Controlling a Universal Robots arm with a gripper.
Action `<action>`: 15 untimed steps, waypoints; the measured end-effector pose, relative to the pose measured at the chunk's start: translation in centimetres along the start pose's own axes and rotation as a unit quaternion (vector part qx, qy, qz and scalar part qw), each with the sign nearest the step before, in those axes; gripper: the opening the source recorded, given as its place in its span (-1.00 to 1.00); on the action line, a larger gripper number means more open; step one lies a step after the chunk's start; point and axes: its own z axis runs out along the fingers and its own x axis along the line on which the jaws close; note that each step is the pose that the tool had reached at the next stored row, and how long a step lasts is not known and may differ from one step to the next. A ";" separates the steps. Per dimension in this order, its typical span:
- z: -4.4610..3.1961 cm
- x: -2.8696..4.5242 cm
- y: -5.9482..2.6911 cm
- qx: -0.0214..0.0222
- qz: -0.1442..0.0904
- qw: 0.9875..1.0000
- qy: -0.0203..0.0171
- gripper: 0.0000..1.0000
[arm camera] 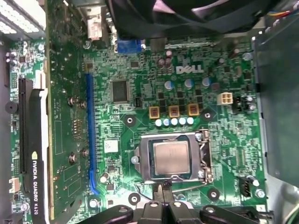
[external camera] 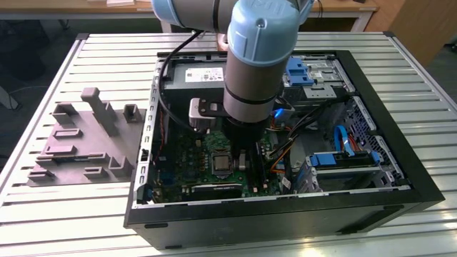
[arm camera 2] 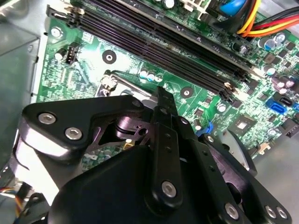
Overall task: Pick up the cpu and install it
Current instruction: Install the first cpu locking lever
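Exterior view: my arm (external camera: 250, 80) reaches down into the open computer case (external camera: 386, 160), middle of frame; grey moulded tray (external camera: 85, 144) sits at left on the table (external camera: 43, 214).

Second wrist view: gripper (arm camera 2: 161, 93) fingertips look pressed together, holding nothing, just above the motherboard (arm camera 2: 93, 74).

First wrist view: the cpu (arm camera: 171, 157) lies seated in the socket (arm camera: 140, 161), lower centre. Placement looks done; the socket appears not yet latched.

Cpu (arm camera: 171, 157) silvery-grey; motherboard (arm camera: 154, 93) green; claw (arm camera: 164, 193) black; tray (external camera: 78, 144) grey.
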 end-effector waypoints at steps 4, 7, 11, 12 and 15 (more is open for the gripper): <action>0.36 0.24 -0.03 0.000 -0.006 1.000 0.000 -0.79; 0.57 0.29 -0.05 0.000 -0.010 1.000 0.000 -0.79; 0.78 0.30 -0.06 0.000 -0.014 1.000 0.001 -0.79; 0.78 0.30 -0.06 0.000 -0.014 1.000 0.001 -0.79; 0.79 0.29 -0.07 0.000 -0.015 1.000 0.001 -0.79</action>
